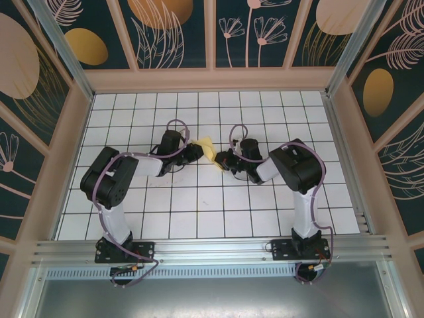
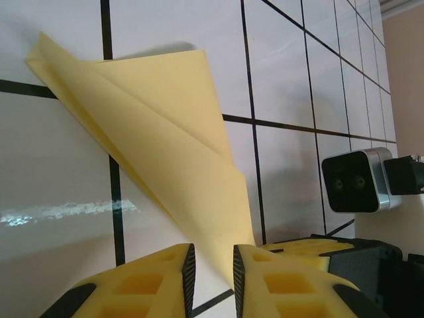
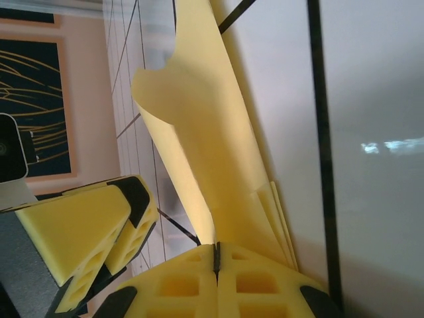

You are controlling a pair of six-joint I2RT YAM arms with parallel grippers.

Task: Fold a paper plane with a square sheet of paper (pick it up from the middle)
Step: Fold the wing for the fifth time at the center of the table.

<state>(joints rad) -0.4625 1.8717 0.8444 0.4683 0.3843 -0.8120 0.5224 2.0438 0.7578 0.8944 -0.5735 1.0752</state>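
my right gripper [image 3: 216, 252] is pressed together on one end of the folded yellow paper [image 3: 199, 132], pinching several layers. my left gripper [image 2: 212, 258] is narrowly spread, with the paper's pointed corner in the gap and the fingers not clamped on it. the paper stands up off the white grid worktop [image 1: 199, 212] near its middle, between both grippers, with one flap curling.
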